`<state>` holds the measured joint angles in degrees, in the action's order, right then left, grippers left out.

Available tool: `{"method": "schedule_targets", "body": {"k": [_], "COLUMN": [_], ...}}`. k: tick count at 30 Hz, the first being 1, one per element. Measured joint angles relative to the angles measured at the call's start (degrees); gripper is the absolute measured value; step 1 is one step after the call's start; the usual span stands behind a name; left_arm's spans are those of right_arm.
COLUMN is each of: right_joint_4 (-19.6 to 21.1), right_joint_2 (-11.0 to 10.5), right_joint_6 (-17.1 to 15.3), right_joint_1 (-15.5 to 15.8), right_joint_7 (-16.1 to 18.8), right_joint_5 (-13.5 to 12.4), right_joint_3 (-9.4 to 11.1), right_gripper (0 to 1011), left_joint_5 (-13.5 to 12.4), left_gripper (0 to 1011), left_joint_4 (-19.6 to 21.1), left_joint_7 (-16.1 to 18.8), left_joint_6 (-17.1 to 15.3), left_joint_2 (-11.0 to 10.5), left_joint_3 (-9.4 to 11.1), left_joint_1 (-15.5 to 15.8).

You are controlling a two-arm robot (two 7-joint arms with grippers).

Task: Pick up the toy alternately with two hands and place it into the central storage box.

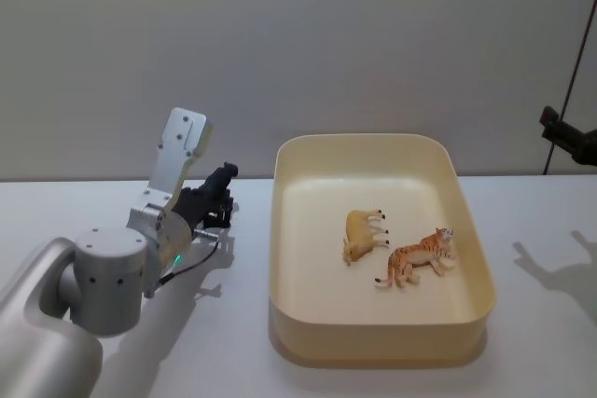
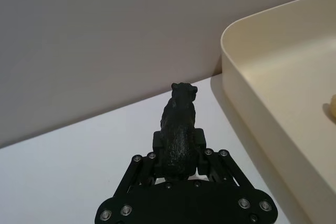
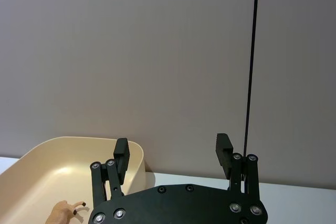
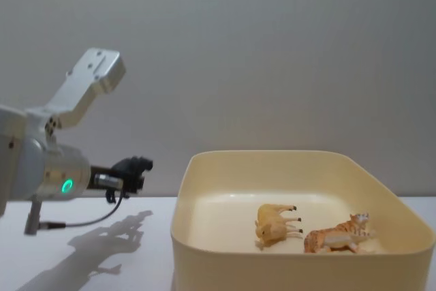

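Left black two-finger gripper (image 2: 177,153), out on its thick silver cylindrical arm (image 1: 93,295), clamped tight on a small black plastic animal figure (image 2: 179,129), head poking forward past the fingers. Raised clear of the white table (image 1: 131,361), at about nine o'clock from the large cream-yellow rectangular plastic tub (image 1: 308,160), just beside its left wall but not over it. Already lying inside the tub on their sides: a tan plastic animal figure (image 1: 364,235) near the middle, a striped orange tiger figure (image 1: 420,258) at its four o'clock, the two close but apart.

Right black gripper (image 3: 173,153) up high at three o'clock, off past the tub's far side, fingers spread wide, nothing between them.

Step in hand, by the look of it: carrying the black figure across to the tub. Done well, that calls for keeping height enough to clear the rim, travelling toward three o'clock until squarely over bare floor, say the near-left part away from the two figures, then lowering before releasing so nothing bounces. Grip looks narrow on the body, so a smooth, unhurried sweep seems wise.
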<state>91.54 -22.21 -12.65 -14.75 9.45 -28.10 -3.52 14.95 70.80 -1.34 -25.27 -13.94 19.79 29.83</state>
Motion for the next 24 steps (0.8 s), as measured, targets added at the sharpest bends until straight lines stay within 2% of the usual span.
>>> {"method": "schedule_targets", "body": {"k": [6,12,24], "right_joint_4": [0.00,0.00,0.00], "right_joint_2": [0.00,0.00,0.00], "right_joint_6": [0.00,0.00,0.00], "right_joint_1": [0.00,0.00,0.00], "right_joint_7": [0.00,0.00,0.00], "right_joint_5": [0.00,0.00,0.00], "right_joint_3": [0.00,0.00,0.00], "right_gripper": [1001,1001,1001], "left_joint_5": [-2.03,-4.57,-10.43], "left_gripper": [294,294,294], "left_joint_4": [2.95,5.52,7.56], "left_joint_7": [-2.56,-6.67,-16.82], "left_joint_6": [-1.40,-2.87,-4.49], "left_joint_2": [-0.35,-0.57,-0.15], "left_joint_3": [0.17,0.63,2.12], "left_joint_1": [0.05,0.68,3.16]}}
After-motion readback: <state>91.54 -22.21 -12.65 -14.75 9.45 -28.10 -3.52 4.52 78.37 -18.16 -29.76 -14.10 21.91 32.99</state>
